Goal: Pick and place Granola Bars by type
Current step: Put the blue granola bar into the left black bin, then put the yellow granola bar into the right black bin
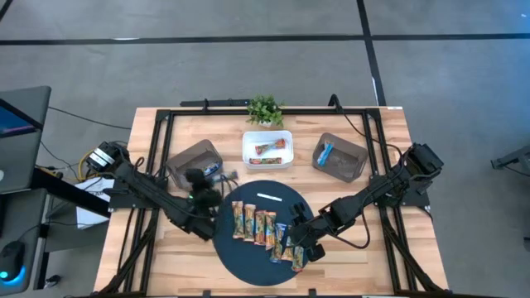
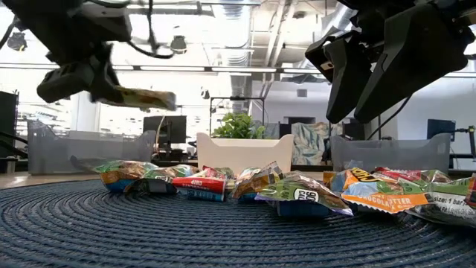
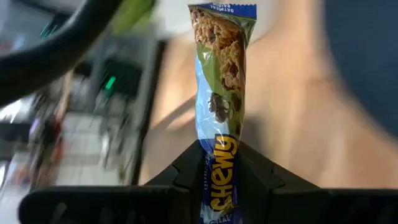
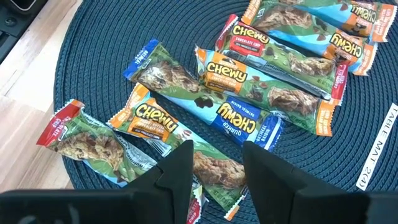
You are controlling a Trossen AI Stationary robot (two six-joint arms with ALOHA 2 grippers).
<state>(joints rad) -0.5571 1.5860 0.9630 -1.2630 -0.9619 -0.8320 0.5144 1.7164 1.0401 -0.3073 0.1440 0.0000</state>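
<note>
Several granola bars (image 4: 205, 93) in shiny Chewy wrappers lie in a loose row on the dark round woven mat (image 1: 248, 257). My left gripper (image 3: 219, 155) is shut on one blue-ended granola bar (image 3: 219, 81). It holds this bar in the air beside the left grey bin (image 1: 189, 157), shown in the low view as the bar (image 2: 141, 97) high above the mat. My right gripper (image 4: 214, 174) stands open above the near right end of the row, clear of the bars, as the low view of it (image 2: 372, 74) shows. My left gripper pinches the bar between its two fingers at one end of the wrapper (image 3: 217, 149), where the word Chewy is printed. The fingers lie along the bar. The rest of the bar sticks straight out past the fingertips, lifted clear of everything, its far blue end (image 3: 224, 9) free.
A white bin (image 1: 267, 149) with bars stands at the back middle, and a right grey bin (image 1: 339, 157) holds a blue bar. A small plant (image 1: 265, 109) stands behind them. A thin white strip (image 1: 271, 197) lies on the mat's far part.
</note>
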